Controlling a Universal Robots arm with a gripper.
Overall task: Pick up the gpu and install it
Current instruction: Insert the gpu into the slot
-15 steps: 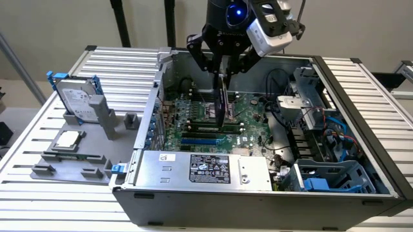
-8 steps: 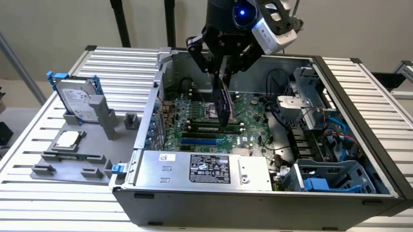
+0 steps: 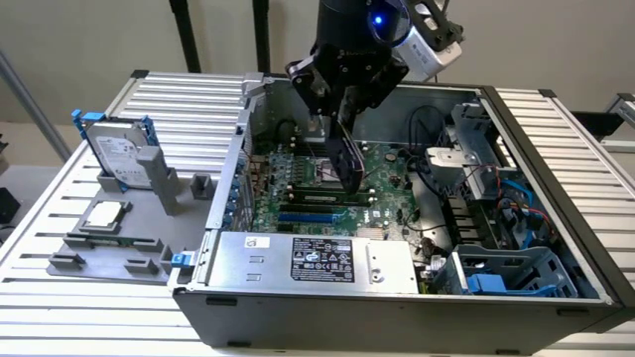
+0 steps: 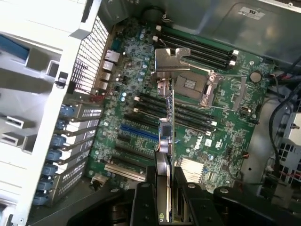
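The gripper point(image 3: 343, 111) has its jaws clamped on the gpu point(image 3: 347, 160), holding it edge-down over the motherboard point(image 3: 382, 167) inside the open computer case point(image 3: 397, 312). In the exterior view the card's lower end hangs at about one o'clock from the blue slot point(image 3: 312, 218). The hard drive point(image 3: 117, 152) stands at the case's nine o'clock.

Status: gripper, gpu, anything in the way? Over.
Gripper shut on the gpu. Card edge-on over the motherboard inside the case, not seated. Nothing seen blocking the slots.

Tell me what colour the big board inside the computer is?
Green. The motherboard shows best in the wrist view.
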